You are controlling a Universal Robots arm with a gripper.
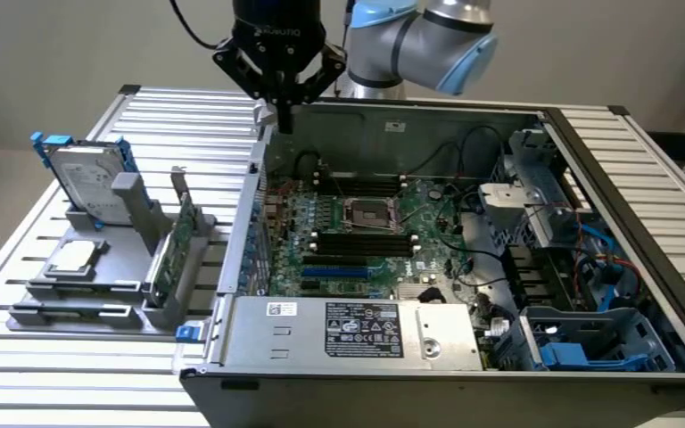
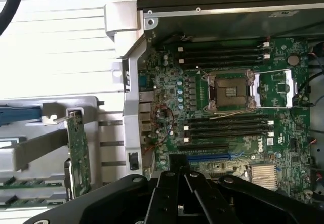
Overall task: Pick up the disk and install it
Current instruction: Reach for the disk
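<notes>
The disk, silver-grey with a white label and a blue carrier frame, stands on edge in a grey holder at the exterior view's left. Its blue frame edge also appears in the wrist view. My gripper hangs shut and holds nothing, high above the back corner of the open computer case, well apart from the disk. In the wrist view its black fingers meet at the gripper over the motherboard.
In the same holder, a thin green circuit card stands upright and a small silver processor chip lies flat. Inside the case are an empty blue-edged drive bay, cables and a power supply. All of it rests on a slatted metal table.
</notes>
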